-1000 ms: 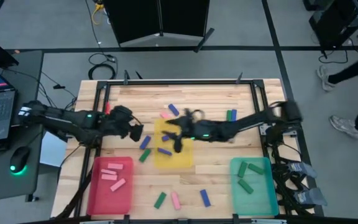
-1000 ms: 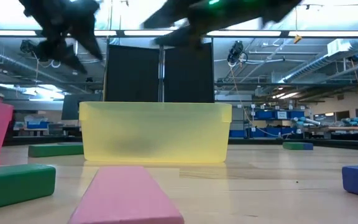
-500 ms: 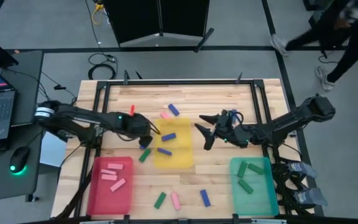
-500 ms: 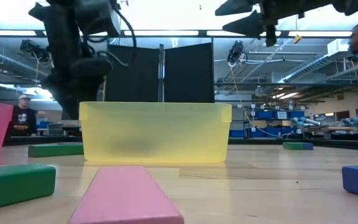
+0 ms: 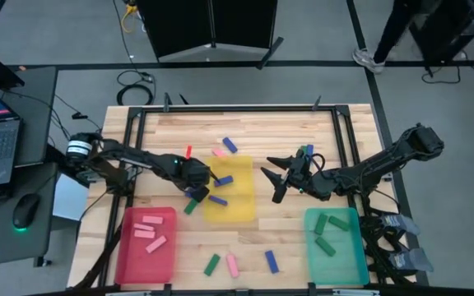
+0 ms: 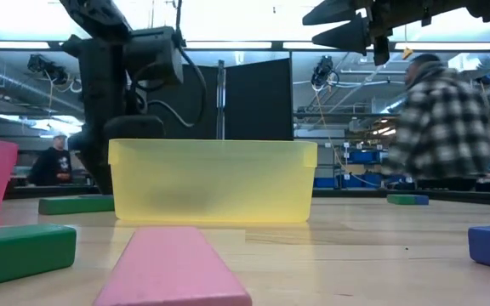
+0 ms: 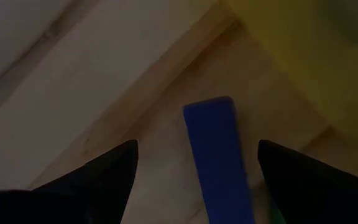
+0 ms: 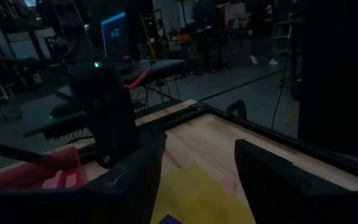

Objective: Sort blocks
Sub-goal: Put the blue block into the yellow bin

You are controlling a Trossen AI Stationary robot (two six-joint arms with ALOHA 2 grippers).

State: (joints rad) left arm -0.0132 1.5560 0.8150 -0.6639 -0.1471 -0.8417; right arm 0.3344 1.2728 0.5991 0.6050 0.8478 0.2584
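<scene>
so the left tool [image 5: 194, 191] is down low at the left edge of the yellow tray [image 5: 241, 207], fingers spread wide with nothing in them, and its wrist view shows a blue block [image 7: 218, 158] lying flat on the desk [image 5: 262, 131] right between the two fingers [image 7: 101, 174], not gripped. The right tool [image 5: 274, 179] hangs up in the air just right of the yellow tray, over bare wood, fingers apart and empty, pointed toward the left arm. As for the blocks: two blue ones [image 5: 223, 181] sit inside the yellow tray, a green one [image 5: 191, 205] lies just off its lower left corner, and a pink [image 5: 219, 152] and a blue [image 5: 230, 145] are on the desk just above it. A green and blue pair [image 5: 306, 152] lies near the right arm. The red tray [image 5: 128, 255] at the front left has four pink blocks [image 5: 148, 231] in it, the teal tray [image 5: 356, 256] at the front right has green blocks [image 5: 327, 234]. Between those two trays there's a green [image 5: 211, 264], a pink [image 5: 233, 265] and a blue [image 5: 271, 261] still loose at the front edge. In the low view a person in a plaid shirt [image 6: 445, 123] stands beyond the desk, and another person [image 6: 54, 161] is farther back on the left
</scene>
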